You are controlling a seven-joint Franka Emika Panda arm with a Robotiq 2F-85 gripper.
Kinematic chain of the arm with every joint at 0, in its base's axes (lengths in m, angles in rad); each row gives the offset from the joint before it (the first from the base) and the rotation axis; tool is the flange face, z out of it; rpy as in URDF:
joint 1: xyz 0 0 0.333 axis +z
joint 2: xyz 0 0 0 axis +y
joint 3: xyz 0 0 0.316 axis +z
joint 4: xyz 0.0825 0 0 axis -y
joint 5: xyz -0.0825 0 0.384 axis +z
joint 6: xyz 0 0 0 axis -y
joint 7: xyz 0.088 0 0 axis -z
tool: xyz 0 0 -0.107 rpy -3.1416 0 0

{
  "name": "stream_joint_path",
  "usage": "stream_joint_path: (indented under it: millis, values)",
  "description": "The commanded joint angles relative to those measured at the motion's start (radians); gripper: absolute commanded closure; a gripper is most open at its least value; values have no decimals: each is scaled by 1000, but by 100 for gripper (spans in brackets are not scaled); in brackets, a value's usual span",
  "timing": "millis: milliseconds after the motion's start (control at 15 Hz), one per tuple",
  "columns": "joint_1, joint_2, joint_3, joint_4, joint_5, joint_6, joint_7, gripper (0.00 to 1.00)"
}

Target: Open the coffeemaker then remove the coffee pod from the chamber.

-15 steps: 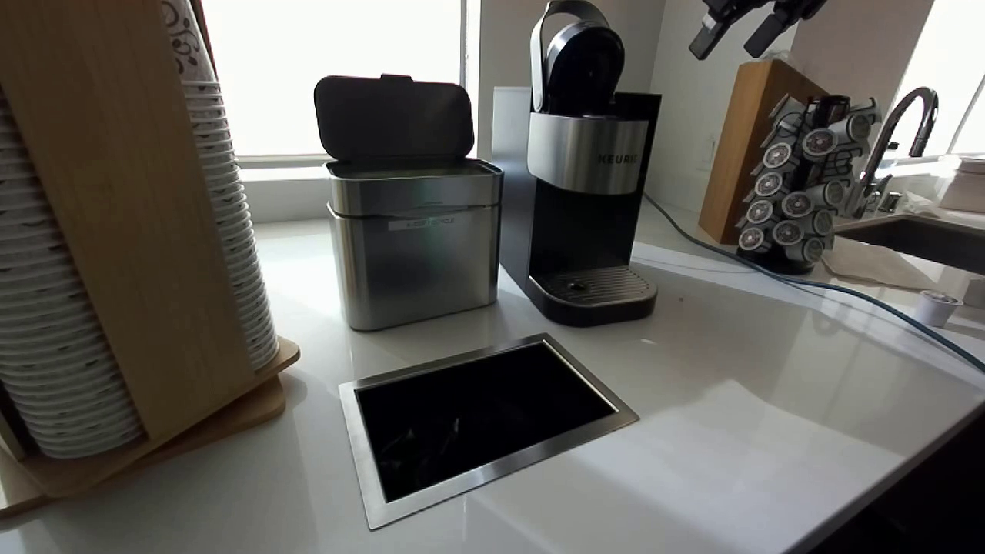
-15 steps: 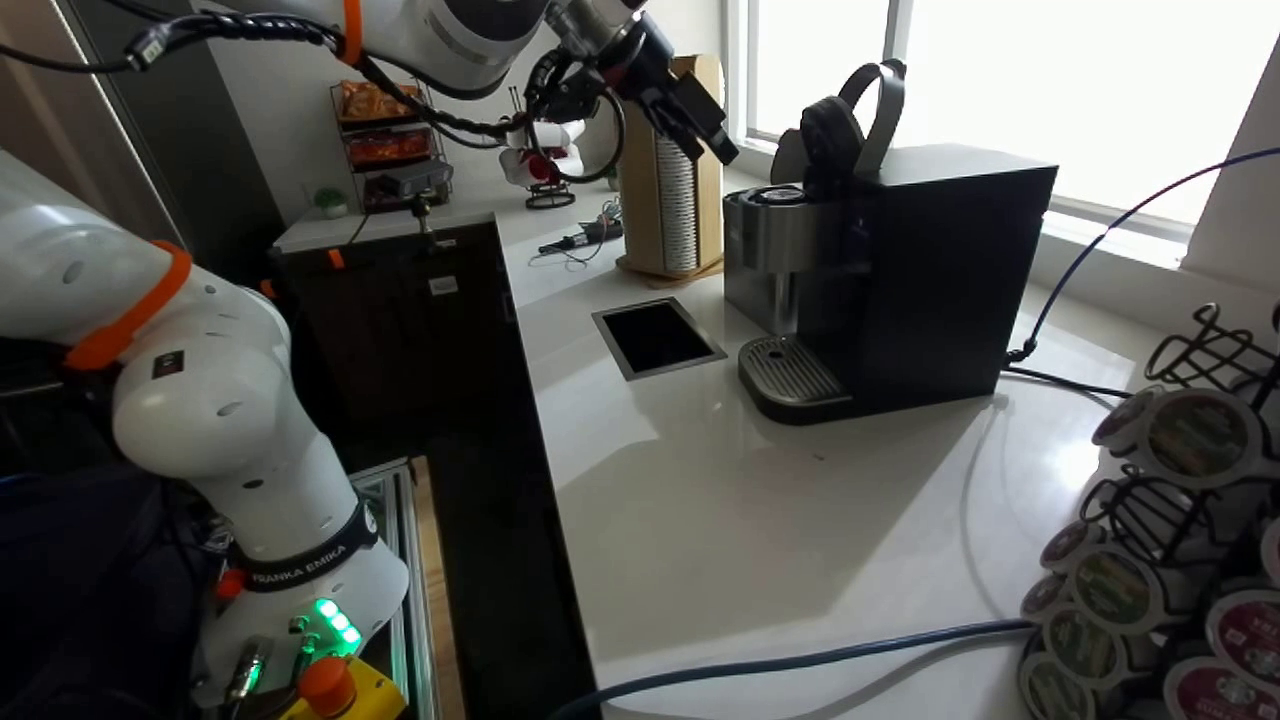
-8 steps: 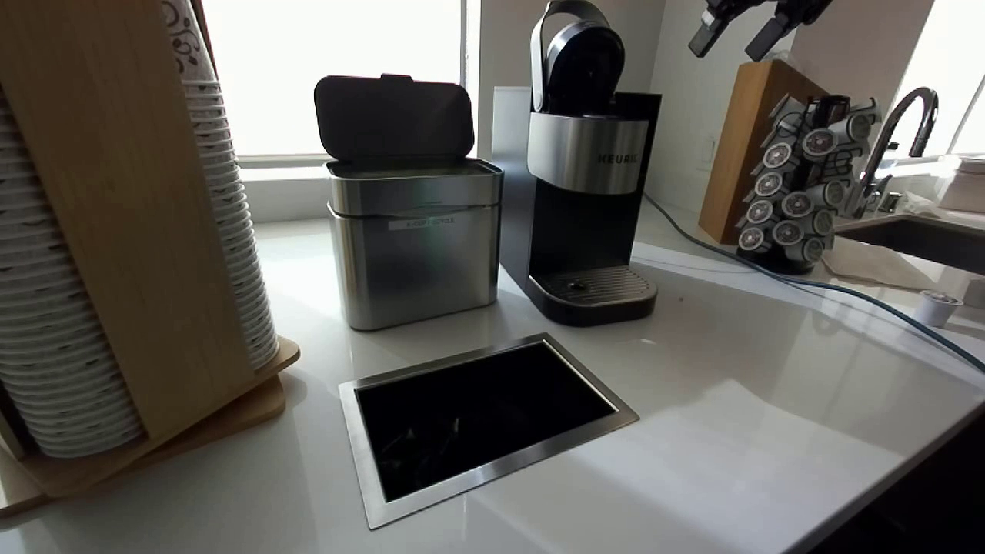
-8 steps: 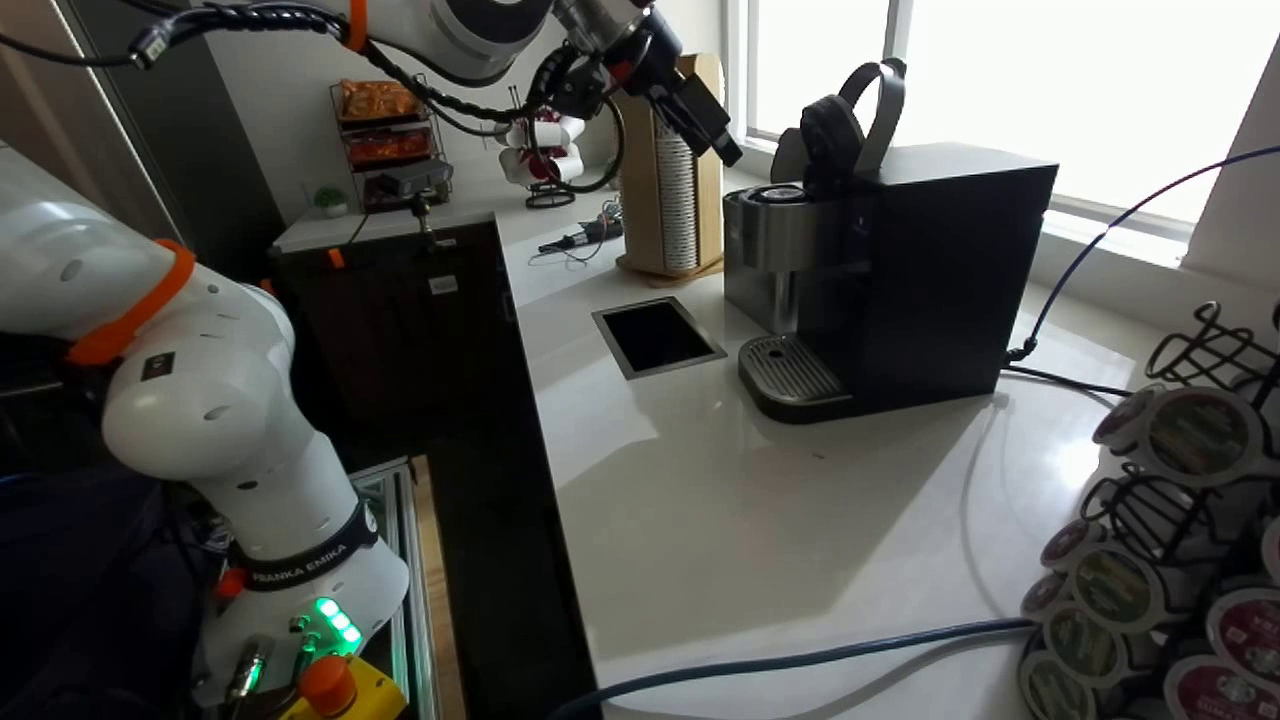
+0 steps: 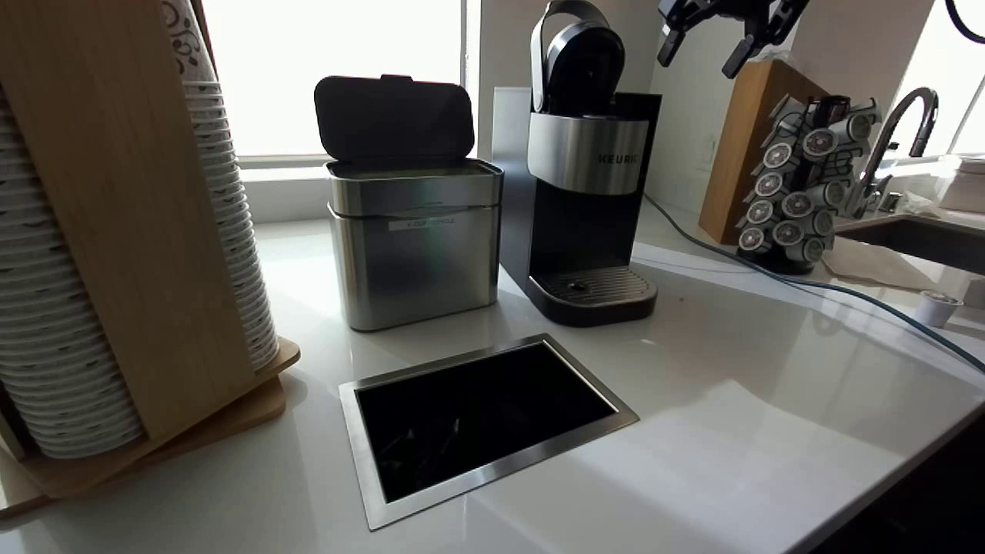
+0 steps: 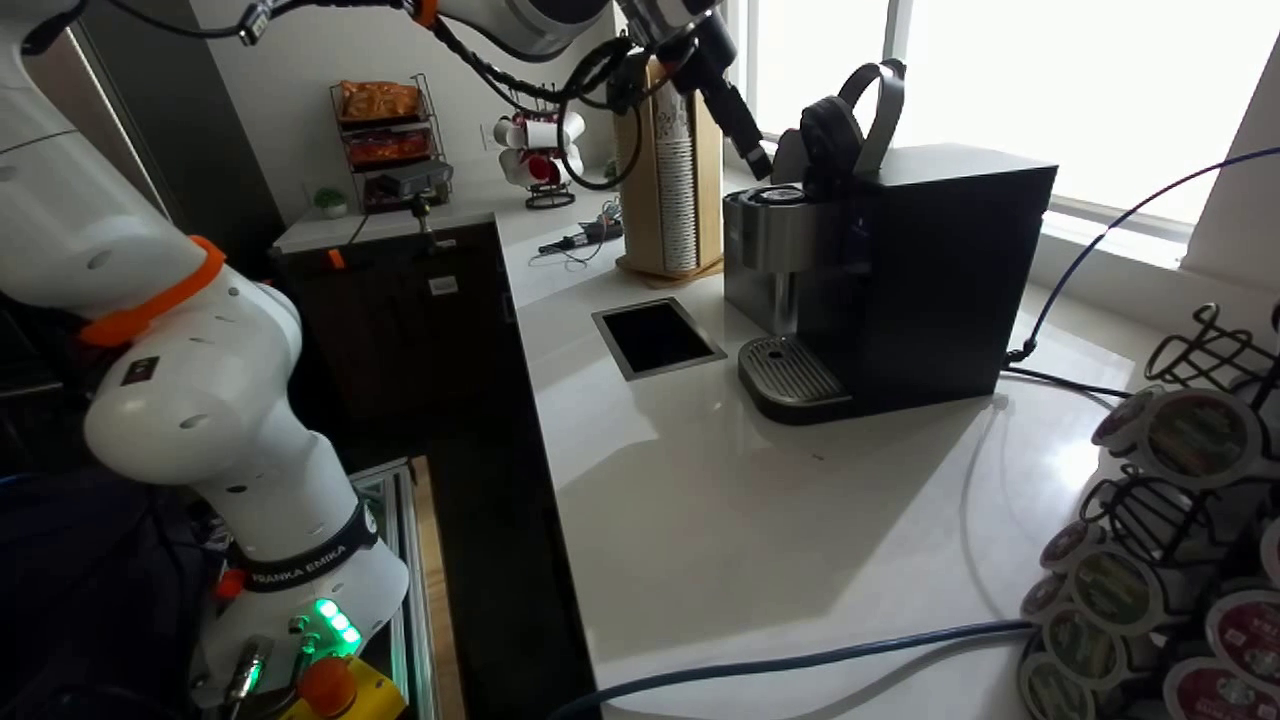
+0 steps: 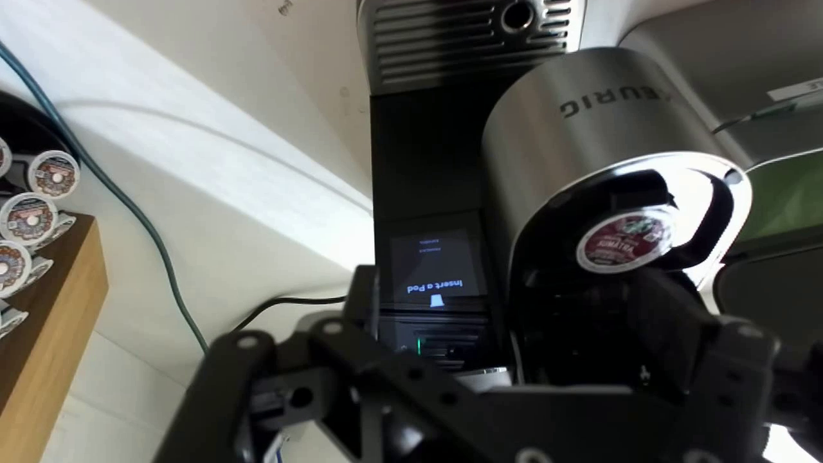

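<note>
above white tabletop, with end effector spread wide, holding nothing, best to pinch the coffee pod, probably light and crushable, by its rim in the open coffeemaker.

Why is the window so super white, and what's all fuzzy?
In both exterior views, the window glares white, probably from too much daylight; in the wrist view, the end effector looks fuzzy, maybe from being so close, while the coffee pod looks sharper.
</note>
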Motion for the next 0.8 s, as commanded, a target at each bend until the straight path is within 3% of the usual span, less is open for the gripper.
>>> stream_joint_path:
  millis: [0, 467, 733]
  values:
    - [-6, 11, 2, 13, 4, -3, -3, 0]
    - [10, 96, 54, 129, 20, -47, 162, 0]
    - [36, 173, 49, 206, 14, -86, 126, 0]
